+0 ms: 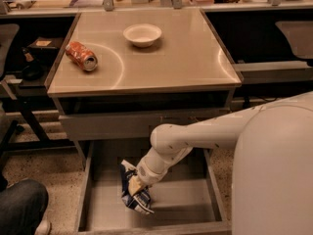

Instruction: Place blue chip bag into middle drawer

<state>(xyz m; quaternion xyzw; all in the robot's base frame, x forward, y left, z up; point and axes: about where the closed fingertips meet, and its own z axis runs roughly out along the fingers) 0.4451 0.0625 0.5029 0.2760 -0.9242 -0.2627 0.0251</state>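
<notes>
The blue chip bag (133,196), dark-blue foil with white patches, hangs crumpled just above the floor of the open middle drawer (181,202), left of its middle. My gripper (137,186) reaches down into the drawer from the right on a white arm and is shut on the bag's upper part. The bag's lower end is close to the grey drawer floor; I cannot tell whether it touches.
A crushed orange soda can (81,56) lies on the left of the tan tabletop (186,58), and a white bowl (142,35) stands at its back middle. A grey drawer front (107,125) sits above the open drawer. A person's knee (22,204) is at the lower left.
</notes>
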